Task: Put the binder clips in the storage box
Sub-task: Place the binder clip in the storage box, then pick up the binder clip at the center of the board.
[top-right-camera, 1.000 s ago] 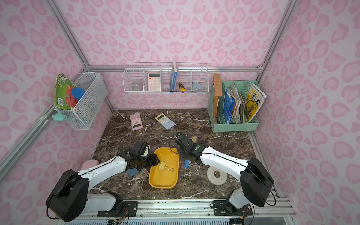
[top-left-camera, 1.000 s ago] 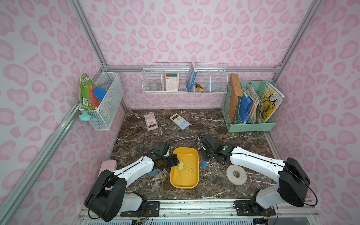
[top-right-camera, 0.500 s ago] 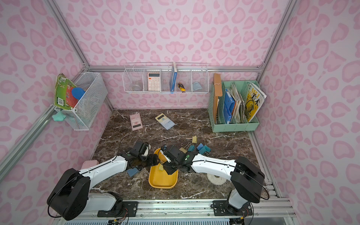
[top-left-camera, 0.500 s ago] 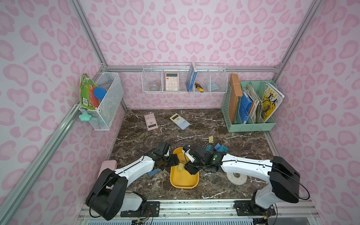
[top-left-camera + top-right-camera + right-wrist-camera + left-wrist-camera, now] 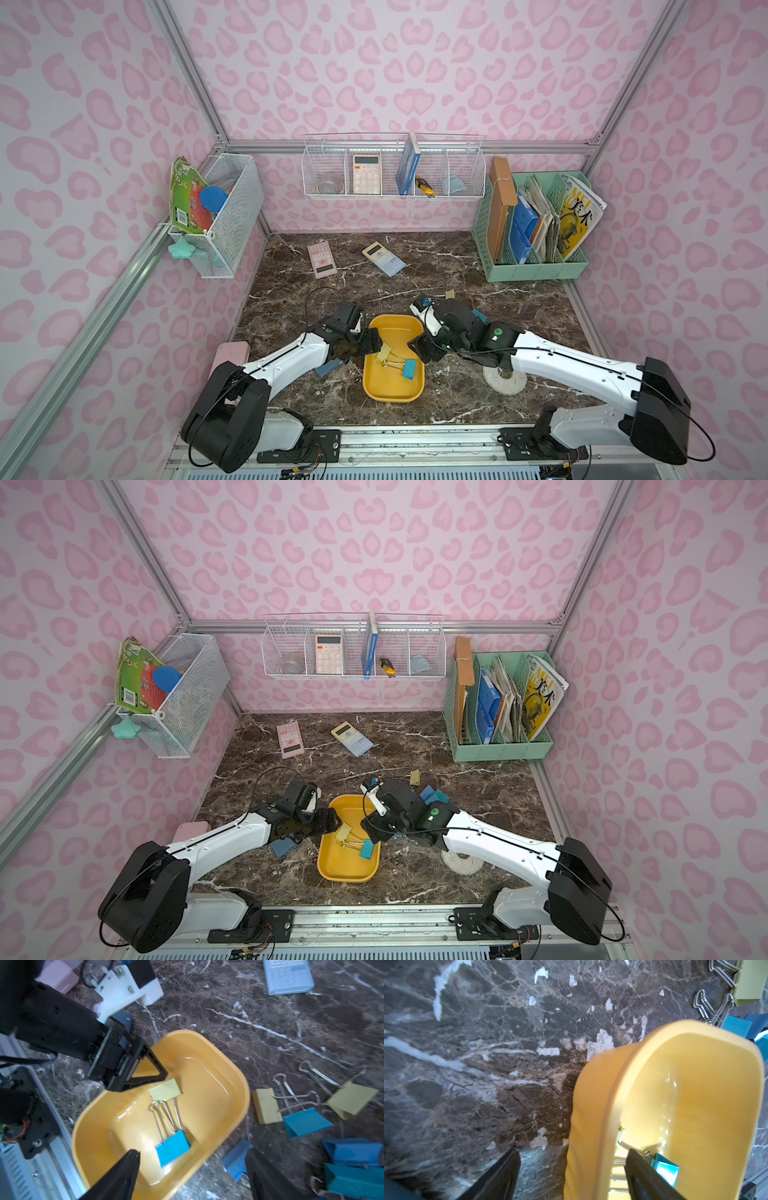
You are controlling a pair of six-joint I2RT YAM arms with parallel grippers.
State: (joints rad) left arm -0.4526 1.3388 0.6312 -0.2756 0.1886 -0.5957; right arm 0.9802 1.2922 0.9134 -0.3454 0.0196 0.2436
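Note:
The yellow storage box (image 5: pixel 392 386) sits on the marble between both arms. Inside it lie two binder clips, a pale yellow one (image 5: pixel 165 1089) and a bright blue one (image 5: pixel 172 1148). My right gripper (image 5: pixel 192 1153) is open over the box's right rim with nothing between its fingers, and the blue clip lies free just beyond it. My left gripper (image 5: pixel 572 1152) is open too, straddling the left rim (image 5: pixel 591 1126) without pinching it. Several more clips lie on the table right of the box: pale yellow (image 5: pixel 266 1105), teal (image 5: pixel 305 1122) and blue (image 5: pixel 236 1159).
A blue-grey pad (image 5: pixel 328 368) lies under the left arm and a pink case (image 5: pixel 228 353) by the left wall. A tape roll (image 5: pixel 503 380) sits under the right arm. Two calculators (image 5: pixel 322 259) (image 5: pixel 383 258) lie farther back, and the green file organizer (image 5: pixel 536 266) stands back right.
My right arm swung from the clip pile over the box, opened, and drew back to the right rim. The blue clip now lies in the box. The left arm has not moved.

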